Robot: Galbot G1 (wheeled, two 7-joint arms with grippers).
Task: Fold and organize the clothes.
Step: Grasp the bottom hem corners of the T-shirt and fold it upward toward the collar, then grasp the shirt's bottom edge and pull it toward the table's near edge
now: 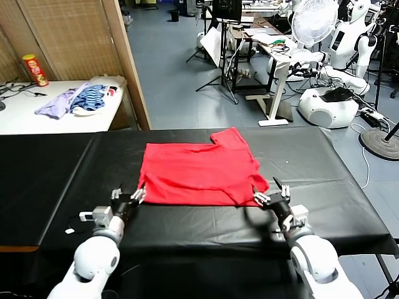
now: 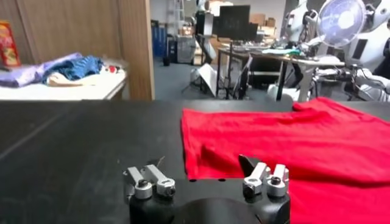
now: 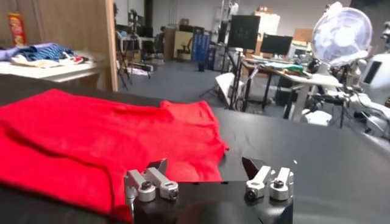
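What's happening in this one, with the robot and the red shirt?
A two-armed robot is folding a red T-shirt on a table under a black cloth. The shirt lies partly folded, one sleeve sticking out at the far edge. The left gripper sits at the near left corner and the right gripper at the near right corner, both open and holding nothing.

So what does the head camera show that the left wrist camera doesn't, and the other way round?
Only the head view shows the right tool, open at the near right corner of the red T-shirt, and the shirt's full outline on the black table. Only the left wrist view shows close up that the open left tool holds nothing, with the shirt's near left corner slightly rumpled. Both show the shirt, the left tool and the side table with lilac and blue-striped garments.
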